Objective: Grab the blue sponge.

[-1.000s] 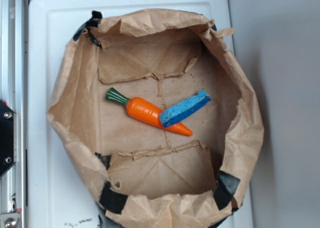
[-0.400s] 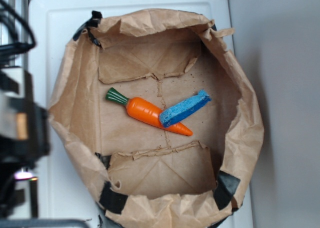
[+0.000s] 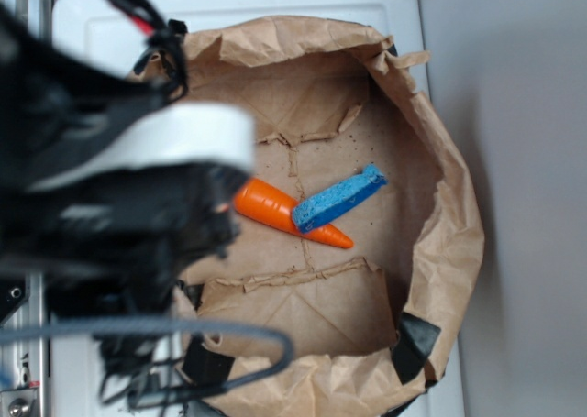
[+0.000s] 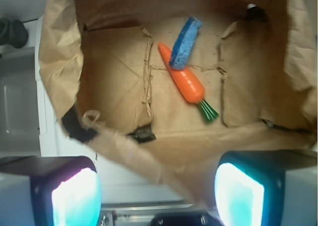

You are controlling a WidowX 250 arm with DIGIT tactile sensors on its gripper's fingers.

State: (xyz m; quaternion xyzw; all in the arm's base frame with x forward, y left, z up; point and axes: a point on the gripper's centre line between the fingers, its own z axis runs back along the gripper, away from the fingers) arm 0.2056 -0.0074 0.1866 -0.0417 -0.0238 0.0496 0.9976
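Well apart, blue sponge [image 4: 185, 36] at twelve o'clock above gripper [image 4: 158, 193], lying across carrot [image 4: 188, 83] tip in paper bag [image 4: 59, 62], jaws spread wide, holding nothing

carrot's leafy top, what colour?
Green. The carrot top shows best in the wrist view; the arm hides it in the exterior view.

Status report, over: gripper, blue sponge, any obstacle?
Gripper open, empty, above the paper bag's rim. Blue sponge inside the bag, untouched, lying across the carrot's tip. Carrot touches sponge; nothing covers it.
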